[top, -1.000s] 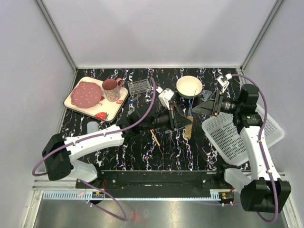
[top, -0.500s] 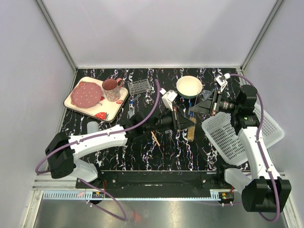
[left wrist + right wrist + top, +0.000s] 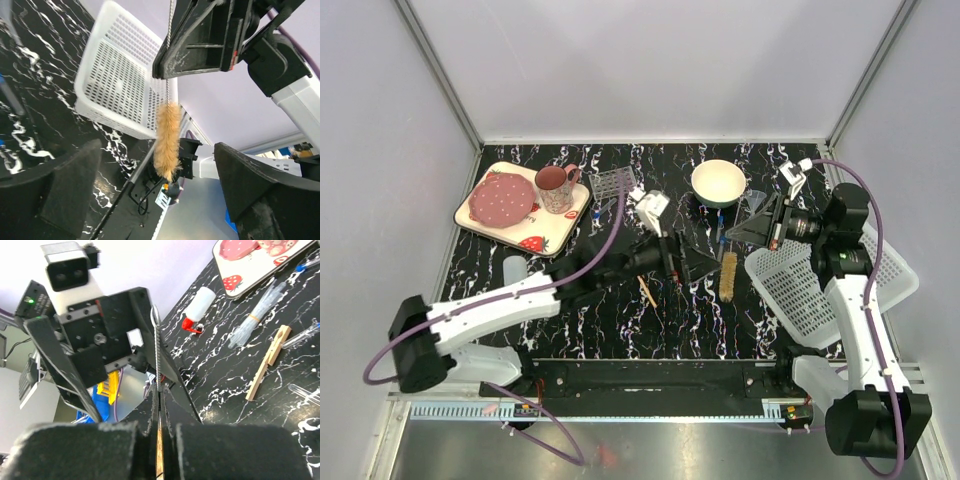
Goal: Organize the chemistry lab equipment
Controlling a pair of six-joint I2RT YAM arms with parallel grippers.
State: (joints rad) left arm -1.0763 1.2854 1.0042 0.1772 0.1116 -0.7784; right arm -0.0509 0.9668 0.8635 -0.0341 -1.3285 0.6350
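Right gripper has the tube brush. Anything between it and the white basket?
Nothing visible. The brush hangs from the right gripper just left of the white basket; the open left gripper is on the brush's other side.

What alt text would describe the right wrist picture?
The right gripper is shut on a twisted-wire brush handle, with the left arm close behind. On the black marbled table lie a tan wooden clamp, clear pipettes and a red-tipped white bottle.
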